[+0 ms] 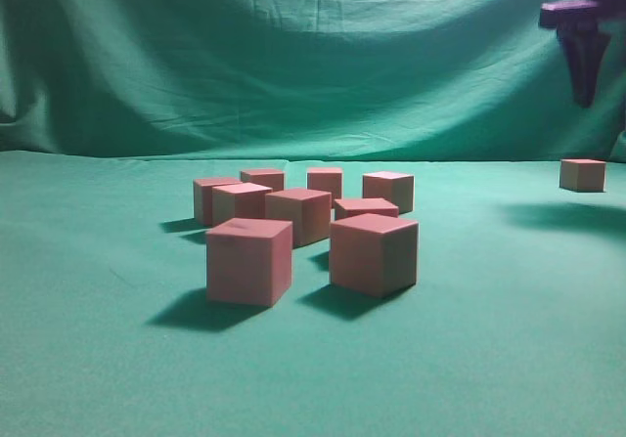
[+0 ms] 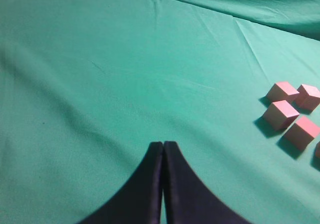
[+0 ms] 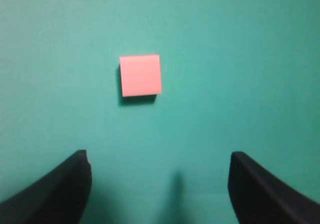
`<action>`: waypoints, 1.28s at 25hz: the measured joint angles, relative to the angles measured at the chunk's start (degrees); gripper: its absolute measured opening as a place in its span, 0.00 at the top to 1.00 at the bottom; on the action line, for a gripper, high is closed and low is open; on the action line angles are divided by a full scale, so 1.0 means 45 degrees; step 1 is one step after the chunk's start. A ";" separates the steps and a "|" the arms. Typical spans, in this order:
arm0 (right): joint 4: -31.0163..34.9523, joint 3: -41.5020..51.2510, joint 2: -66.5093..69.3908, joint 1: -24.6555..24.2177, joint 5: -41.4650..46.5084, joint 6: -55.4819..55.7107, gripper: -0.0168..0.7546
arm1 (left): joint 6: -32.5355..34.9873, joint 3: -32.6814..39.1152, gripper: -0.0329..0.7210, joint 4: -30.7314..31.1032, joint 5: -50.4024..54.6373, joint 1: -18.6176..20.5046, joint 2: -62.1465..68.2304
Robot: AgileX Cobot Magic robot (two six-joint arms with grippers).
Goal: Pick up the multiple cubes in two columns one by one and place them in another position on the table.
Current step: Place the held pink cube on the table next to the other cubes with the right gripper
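Several pink cubes (image 1: 298, 217) stand in two rough columns at the middle of the green table (image 1: 98, 359). One cube (image 1: 582, 174) stands alone at the far right; it also shows in the right wrist view (image 3: 140, 75). My right gripper (image 3: 159, 159) is open and empty, high above that lone cube; in the exterior view the right gripper (image 1: 579, 41) hangs at the top right. My left gripper (image 2: 163, 145) is shut and empty over bare cloth, with some cubes (image 2: 292, 115) off to its right. It is out of the exterior view.
A draped green backdrop (image 1: 293, 56) rises behind the table. Bare cloth lies to the left of the cube cluster, in front of it, and between the cluster and the lone cube.
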 joint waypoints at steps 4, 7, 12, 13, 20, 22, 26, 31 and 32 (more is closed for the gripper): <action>0.0055 0.0000 0.0821 0.0000 -0.1203 0.0000 0.26 | 0.0000 0.0000 0.96 0.0000 0.0000 0.0000 0.0000; 0.0064 0.0008 0.1283 0.0000 -0.2030 0.0000 0.26 | 0.0000 0.0000 0.96 0.0000 0.0000 0.0000 0.0000; 0.0020 0.0028 0.1839 0.0000 -0.3000 -0.0024 0.26 | 0.0000 0.0000 0.96 0.0000 0.0000 0.0000 0.0000; 0.0020 0.0028 0.1975 0.0000 -0.3110 -0.0024 0.26 | 0.0000 0.0000 0.96 0.0000 0.0000 0.0000 0.0000; 0.0020 0.0028 0.2469 0.0000 -0.3305 -0.0024 0.34 | 0.0000 0.0000 0.96 0.0000 0.0000 0.0000 0.0000; 0.0044 0.0028 0.2493 0.0000 -0.3305 -0.0024 0.43 | 0.0000 0.0000 0.96 0.0000 0.0000 0.0000 0.0000; 0.0207 0.0028 0.2504 0.0000 -0.3274 -0.0024 0.64 | 0.0000 0.0000 0.96 0.0000 0.0000 0.0000 0.0000; 0.0549 -0.0721 0.2340 0.0000 -0.2115 -0.0024 0.63 | 0.0000 0.0000 0.96 0.0000 0.0000 0.0000 0.0000; 0.0695 -0.0915 0.2133 0.0000 -0.1752 -0.0024 0.63 | 0.0000 0.0000 0.96 0.0000 0.0000 0.0000 0.0000</action>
